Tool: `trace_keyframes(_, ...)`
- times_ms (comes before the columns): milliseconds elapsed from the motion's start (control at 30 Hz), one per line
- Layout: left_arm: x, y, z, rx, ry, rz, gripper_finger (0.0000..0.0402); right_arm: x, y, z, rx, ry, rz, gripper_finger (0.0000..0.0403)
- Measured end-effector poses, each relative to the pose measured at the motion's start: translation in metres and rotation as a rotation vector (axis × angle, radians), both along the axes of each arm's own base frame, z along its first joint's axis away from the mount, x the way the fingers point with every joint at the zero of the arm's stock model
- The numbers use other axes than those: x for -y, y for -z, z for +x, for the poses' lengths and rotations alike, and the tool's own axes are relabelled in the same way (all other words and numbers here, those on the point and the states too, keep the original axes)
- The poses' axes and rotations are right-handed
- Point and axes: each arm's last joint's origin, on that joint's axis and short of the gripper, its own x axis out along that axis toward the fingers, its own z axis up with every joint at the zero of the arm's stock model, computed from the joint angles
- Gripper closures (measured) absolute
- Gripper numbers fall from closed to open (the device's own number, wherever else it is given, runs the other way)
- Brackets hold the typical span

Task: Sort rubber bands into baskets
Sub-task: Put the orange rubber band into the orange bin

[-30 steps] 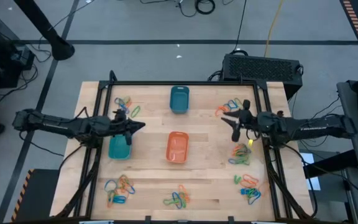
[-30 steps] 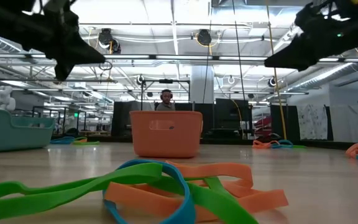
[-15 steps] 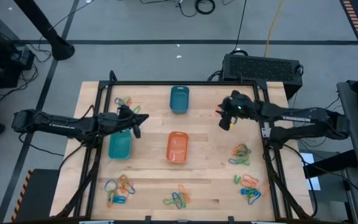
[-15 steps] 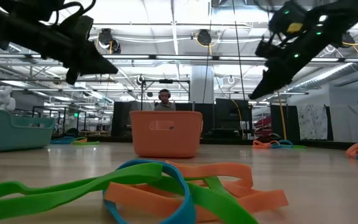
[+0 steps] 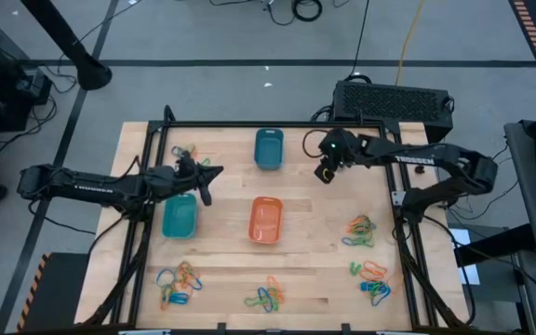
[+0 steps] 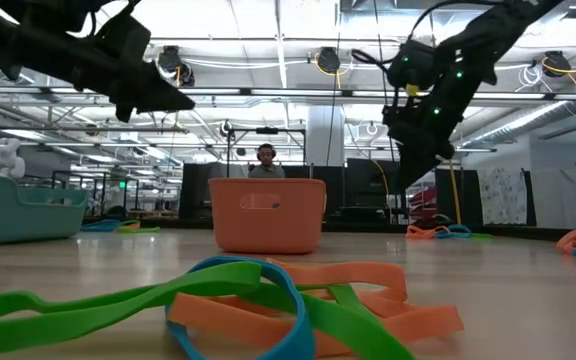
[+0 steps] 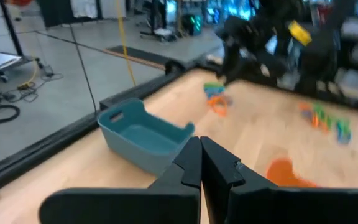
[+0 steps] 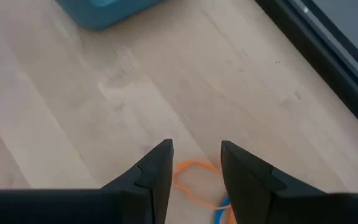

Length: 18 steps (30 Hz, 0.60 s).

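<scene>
On the pale wooden table, the right gripper, fingers apart at upper centre-right, should straddle one thin orange rubber band; the left gripper waits closed.

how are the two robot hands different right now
The left hand has its fingers closed together and holds nothing; the right hand is open, with an orange rubber band showing on the wood between its fingers. The left hand sits just above the turquoise basket, while the right hand is to the right of the dark teal basket. Both are dark two-finger hands raised above the table.
</scene>
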Motion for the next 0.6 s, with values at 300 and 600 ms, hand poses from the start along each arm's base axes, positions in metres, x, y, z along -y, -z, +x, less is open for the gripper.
trace_keyframes(300, -0.003, 0.004, 0.002, -0.025, -0.009, 0.004, 0.0313, 0.013, 0.015, 0.005, -0.039, -0.02, 0.096, 0.0254)
trace_keyframes(600, -0.006, 0.007, 0.012, 0.003, -0.014, -0.001, 0.0228, 0.035, 0.03, -0.002, -0.083, 0.047, 0.104, 0.0209)
